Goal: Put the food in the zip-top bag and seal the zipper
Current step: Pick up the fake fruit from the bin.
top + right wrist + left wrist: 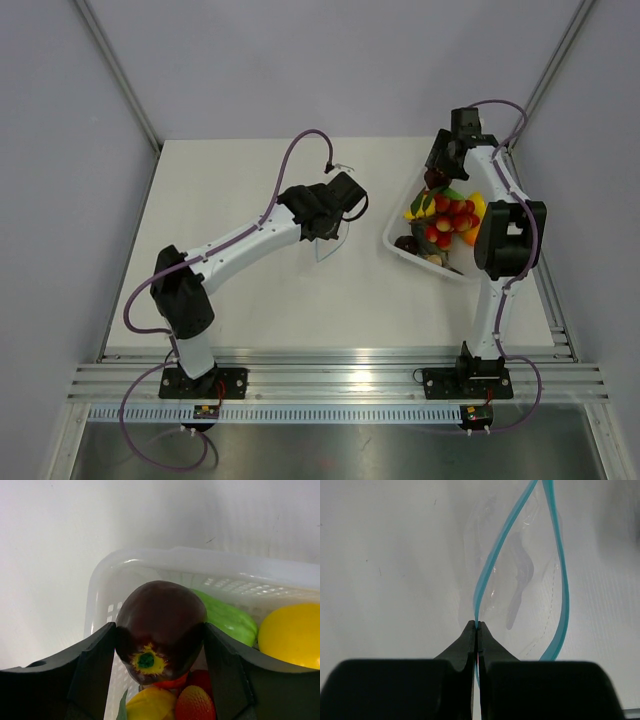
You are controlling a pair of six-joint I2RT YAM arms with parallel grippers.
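Note:
My left gripper [478, 626] is shut on the blue-teal zipper [490, 570] of the clear zip-top bag [530, 585], holding one lip so the mouth gapes open; it shows mid-table in the top view [328, 232]. My right gripper [160, 632] is shut on a dark maroon toy fruit [162, 625], held above the far end of the white basket [120, 575]. In the top view the right gripper [437, 172] is over the basket's far corner. The rest of the food [450, 215], red, yellow and green pieces, lies in the basket.
The white basket [400, 248] stands at the right side of the table, close to the right arm. A green piece [227, 617] and a yellow piece [290, 635] lie just under the held fruit. Metal rails run along the near edge.

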